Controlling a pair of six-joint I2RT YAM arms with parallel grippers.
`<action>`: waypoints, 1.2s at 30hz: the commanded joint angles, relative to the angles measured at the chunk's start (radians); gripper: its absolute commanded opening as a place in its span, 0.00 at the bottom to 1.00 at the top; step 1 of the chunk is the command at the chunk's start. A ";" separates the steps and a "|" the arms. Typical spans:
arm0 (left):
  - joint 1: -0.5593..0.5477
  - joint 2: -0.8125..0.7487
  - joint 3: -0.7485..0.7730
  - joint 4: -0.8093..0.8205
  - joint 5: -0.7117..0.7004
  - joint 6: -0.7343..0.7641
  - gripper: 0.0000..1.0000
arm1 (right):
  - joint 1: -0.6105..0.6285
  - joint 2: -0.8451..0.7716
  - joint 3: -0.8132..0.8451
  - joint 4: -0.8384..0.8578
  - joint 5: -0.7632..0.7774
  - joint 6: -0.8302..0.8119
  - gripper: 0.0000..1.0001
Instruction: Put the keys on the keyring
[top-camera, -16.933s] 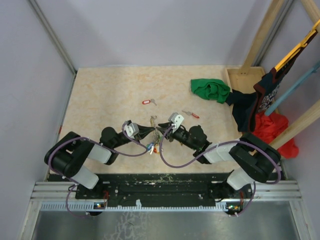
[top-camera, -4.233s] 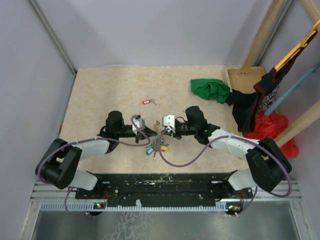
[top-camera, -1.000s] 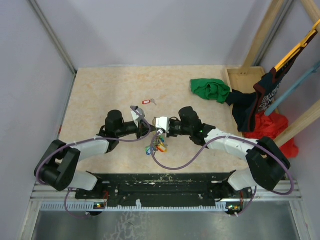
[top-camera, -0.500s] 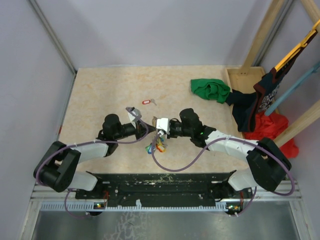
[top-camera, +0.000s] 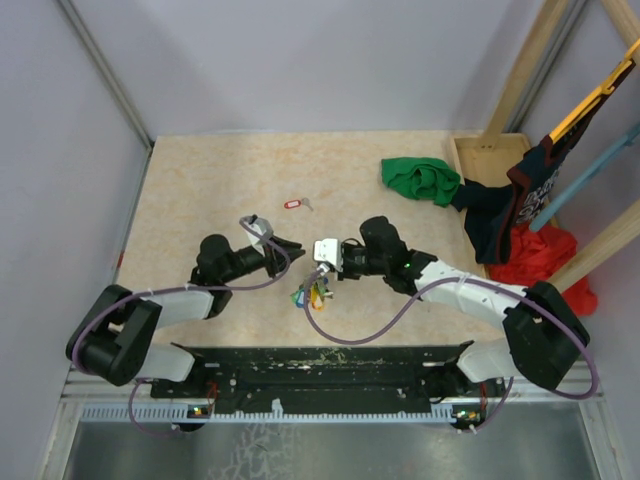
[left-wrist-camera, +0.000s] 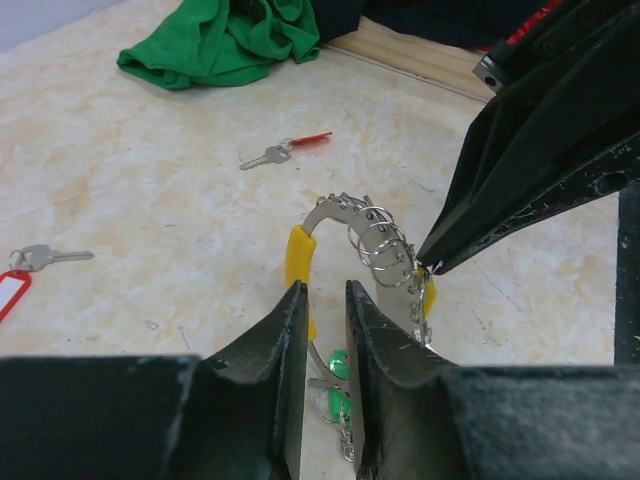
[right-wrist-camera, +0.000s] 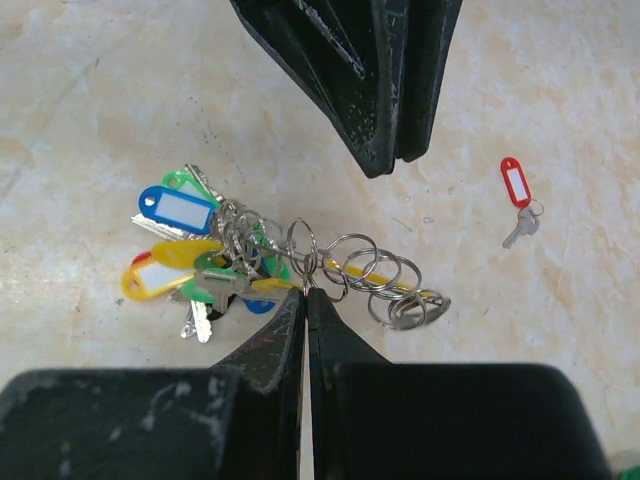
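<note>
The left gripper (top-camera: 292, 247) has pulled back toward 9 o'clock since half a second ago, so it now stands just apart from the right gripper (top-camera: 314, 267), whose tips it had almost met. The right one has barely shifted. In the left wrist view the left gripper's fingers (left-wrist-camera: 290, 330) leave only a narrow slit with nothing seen in it, and from the right wrist view they look pressed together. The right gripper (right-wrist-camera: 305, 295) is clamped on the thin wire of the keyring (right-wrist-camera: 345, 265), which it holds lifted near the middle of the table (top-camera: 200, 190). Several small split rings (left-wrist-camera: 385, 245) are threaded on the wire beside the pinch. The keys (right-wrist-camera: 197, 322) and the blue, green and yellow tags (right-wrist-camera: 175, 210) trail from it toward 6 o'clock in the top view and seem to rest on the surface. A key with a red tag (top-camera: 295, 204) lies well apart at 11 o'clock from the keyring. A slim red-headed key (left-wrist-camera: 285, 150) lies loose beyond it in the left wrist view. A green cloth (top-camera: 420, 180) sits at 2 o'clock
</note>
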 joint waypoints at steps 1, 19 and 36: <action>0.017 -0.041 -0.020 0.052 0.016 0.044 0.28 | 0.008 -0.033 0.091 -0.042 -0.007 -0.044 0.00; 0.011 -0.003 0.050 -0.051 0.331 0.171 0.36 | 0.006 0.012 0.212 -0.202 -0.044 -0.114 0.00; -0.030 0.043 0.134 -0.249 0.289 0.276 0.31 | 0.020 0.029 0.244 -0.228 -0.067 -0.120 0.00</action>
